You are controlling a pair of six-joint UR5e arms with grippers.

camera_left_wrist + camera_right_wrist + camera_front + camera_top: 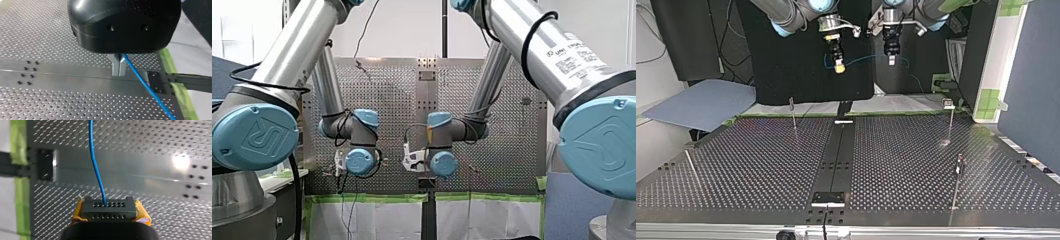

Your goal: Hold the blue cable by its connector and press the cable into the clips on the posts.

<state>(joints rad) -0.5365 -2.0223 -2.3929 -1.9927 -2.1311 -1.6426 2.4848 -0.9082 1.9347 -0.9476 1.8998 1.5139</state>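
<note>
The blue cable point(863, 60) hangs in a shallow curve between my two grippers, high above the table's far edge in the top view. My right gripper point(839, 67), with yellow pads point(143, 214), is shut on the cable's dark perforated connector point(109, 213). From the connector the cable point(96, 170) runs straight ahead. My left gripper point(891, 60) is shut on the cable with its metal fingers point(115, 67), and the cable point(150, 90) trails away below them. Thin posts with clips stand on the table: one point(792, 109) at the far left of the top view, one point(949, 106) at the far right, one point(960, 165) nearer.
The perforated table point(761, 165) has a dark centre strip point(838, 155) with a small bracket point(828, 198) at its near end. A thin rod point(692, 167) leans at the top view's left. Green tape point(172, 70) lines the table's edge. A blue-grey sheet point(701, 102) lies beyond the left corner.
</note>
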